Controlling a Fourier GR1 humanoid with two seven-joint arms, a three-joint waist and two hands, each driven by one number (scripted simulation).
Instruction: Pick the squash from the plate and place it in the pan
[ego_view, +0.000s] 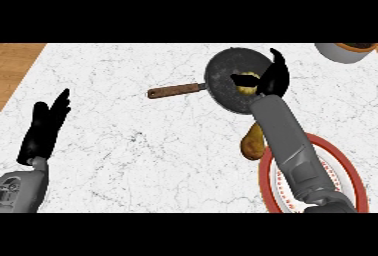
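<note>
The dark round pan (225, 67) lies at the upper middle of the counter, its brown handle (176, 91) pointing left. My right hand (272, 77) hovers over the pan's right half, thumb and fingers spread open over a yellow squash (248, 84), most of which is hidden. The white plate with a red rim (353, 172) sits at the lower right, largely covered by my right forearm. At the far left my left hand (44, 130) rests open with fingers up, nowhere near the pan or the plate.
A tan rounded object (252, 144) lies between pan and plate, partly under my right forearm. A pale bowl (341, 52) sits at the top right corner. The counter's left edge borders a wooden surface (16, 62) at the upper left.
</note>
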